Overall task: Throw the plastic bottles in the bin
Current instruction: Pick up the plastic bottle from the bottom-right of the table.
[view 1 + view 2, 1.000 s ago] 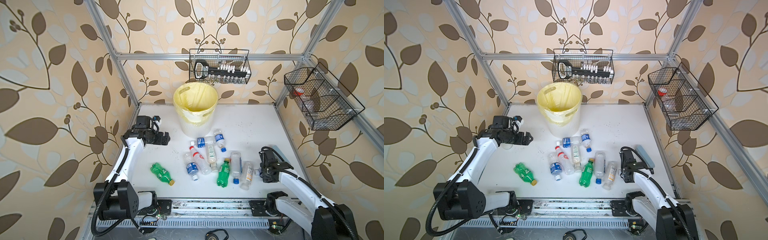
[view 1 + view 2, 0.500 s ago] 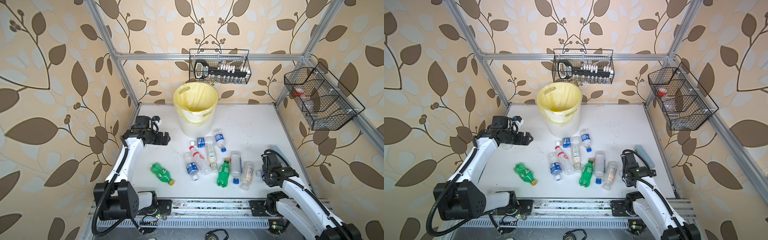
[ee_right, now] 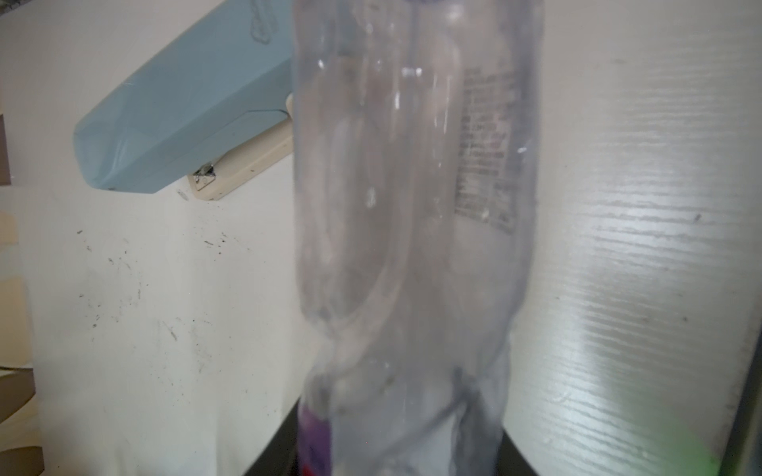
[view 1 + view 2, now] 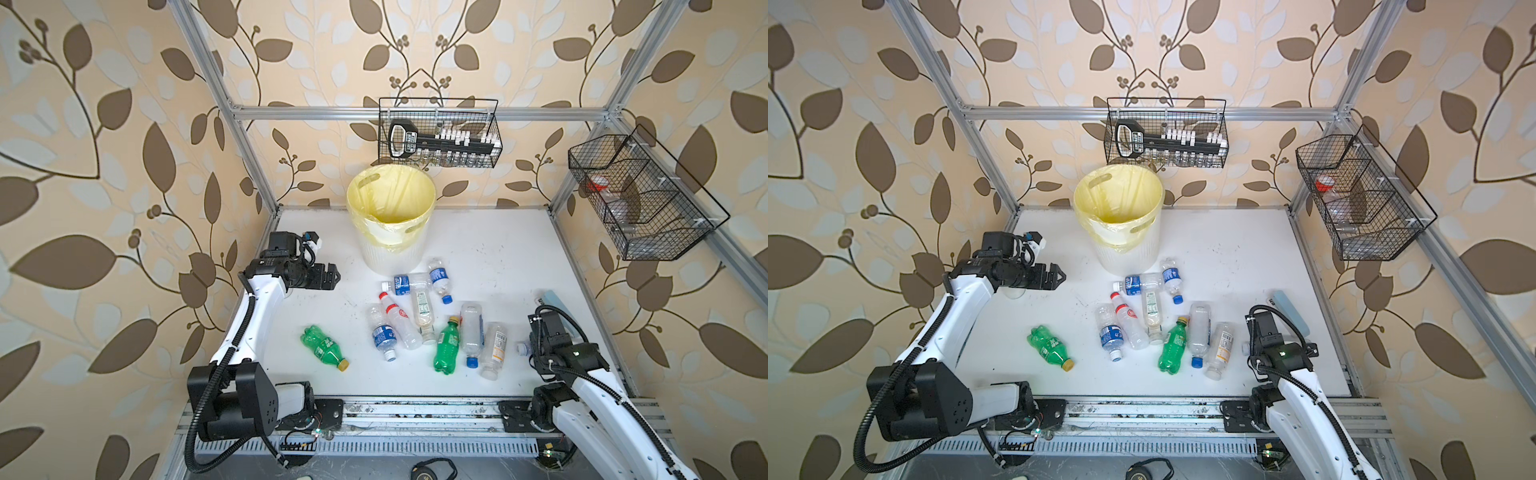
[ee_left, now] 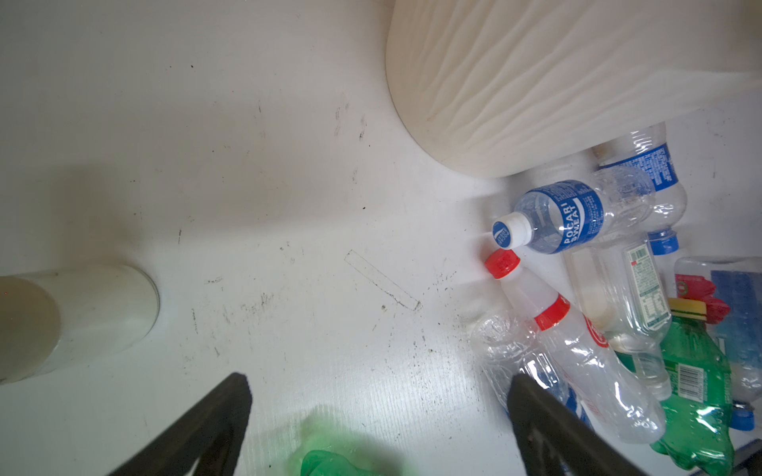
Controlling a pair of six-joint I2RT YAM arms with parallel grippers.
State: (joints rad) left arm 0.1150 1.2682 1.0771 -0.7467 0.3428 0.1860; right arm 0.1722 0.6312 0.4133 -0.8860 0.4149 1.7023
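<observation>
The bin [image 4: 390,216] is a white ribbed pail with a yellow liner, standing at the back of the table. Several plastic bottles [image 4: 419,316] lie in a loose heap in front of it, one of them green [image 4: 446,347]. Another green bottle [image 4: 324,347] lies alone to the left. My left gripper [image 4: 330,276] hovers open left of the bin, nothing between its fingers [image 5: 222,420]. My right gripper [image 3: 396,445] is shut on a clear plastic bottle [image 3: 412,185], whose wall is squashed between the jaws. In both top views the right arm's wrist [image 4: 552,332] hides those jaws.
A light blue case [image 4: 555,299] lies on the table just beyond the right arm. Two black wire baskets [image 4: 440,133] hang on the frame, one behind the bin and one at the right [image 4: 640,199]. A pale cup [image 5: 82,317] stands under the left arm.
The right arm has moved up a little, and its jaws have closed in on the clear bottle. The left arm has not moved.
</observation>
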